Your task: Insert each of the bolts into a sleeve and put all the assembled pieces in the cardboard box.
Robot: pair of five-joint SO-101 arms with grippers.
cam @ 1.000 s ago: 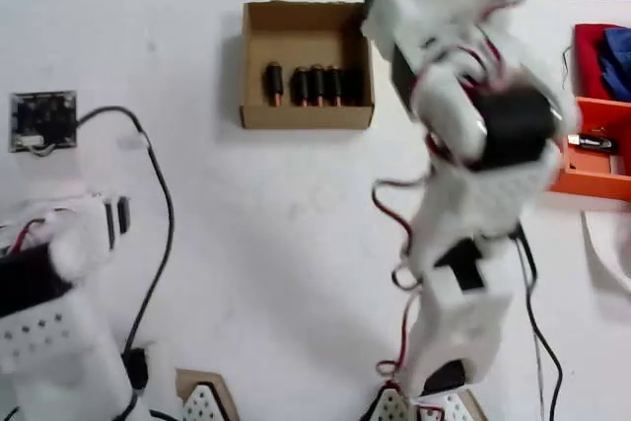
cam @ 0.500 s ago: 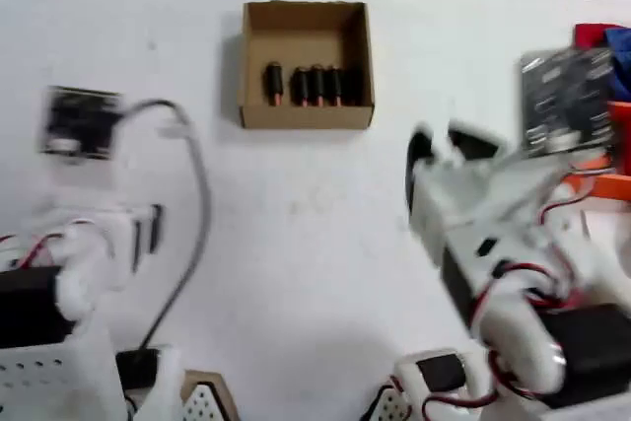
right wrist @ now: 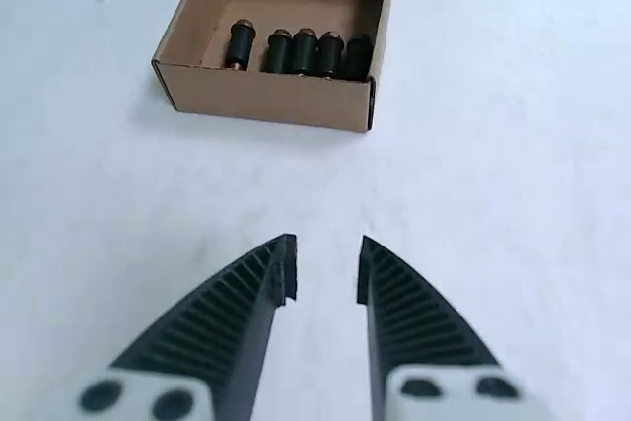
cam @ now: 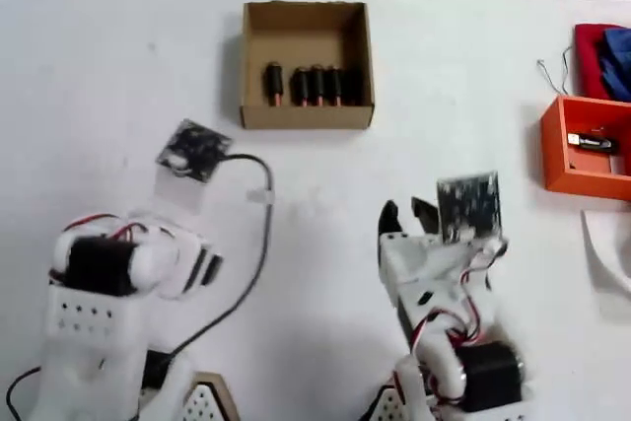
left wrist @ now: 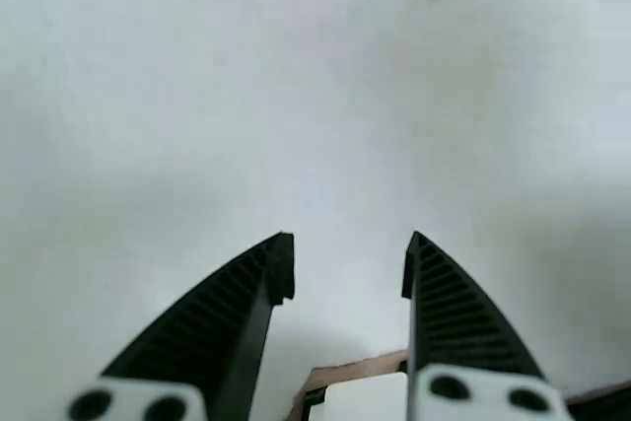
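In the high view, the right arm (cam: 434, 278) is folding back from above the cardboard box (cam: 307, 116) toward its base. The right gripper (cam: 407, 216) is now sitting well apart from the box, jaws narrowly parted and empty. Five assembled pieces (cam: 306, 85) are lying inside the box. In the left wrist view, the left gripper (left wrist: 345, 265) is hanging open over bare table (left wrist: 315, 96), holding nothing. In the right wrist view, the box is sitting ahead with the five pieces in it, so the task is probably wrapping up.

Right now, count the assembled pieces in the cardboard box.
5, all in the cardboard box: a lone piece apart, then a row of four side by side; the last is shadowed, so uncertain.
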